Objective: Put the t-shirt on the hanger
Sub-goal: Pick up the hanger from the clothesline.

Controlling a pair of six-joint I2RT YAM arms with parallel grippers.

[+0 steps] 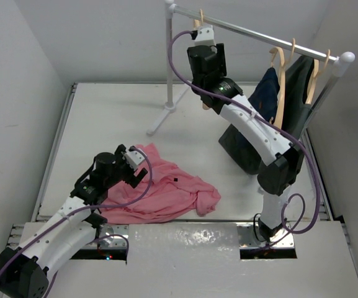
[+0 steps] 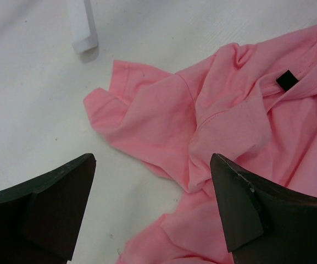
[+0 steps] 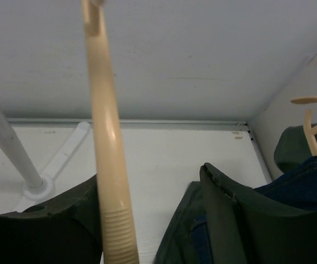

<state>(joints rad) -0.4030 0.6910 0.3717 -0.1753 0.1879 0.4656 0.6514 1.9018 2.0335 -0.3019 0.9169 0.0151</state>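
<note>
The pink t-shirt [image 1: 166, 192] lies crumpled on the table in front of the left arm. The left wrist view shows its sleeve and collar [image 2: 218, 110]. My left gripper [image 1: 136, 165] is open just above the shirt's left edge; in the left wrist view [image 2: 153, 160] table and pink cloth show between the jaws. The pale wooden hanger [image 1: 198, 22] hangs at the left part of the rail. My right gripper [image 1: 201, 34] is raised to it. In the right wrist view [image 3: 150, 173] it is open, and the hanger's arm [image 3: 106, 148] runs between the jaws, against the left finger.
A white clothes rail [image 1: 253, 34] on a pole [image 1: 169, 62] spans the back. Two more wooden hangers on its right end carry a navy garment [image 1: 267, 93] and a black garment [image 1: 299, 81], close to the right arm. The rack's white foot [image 2: 84, 27] lies near the shirt.
</note>
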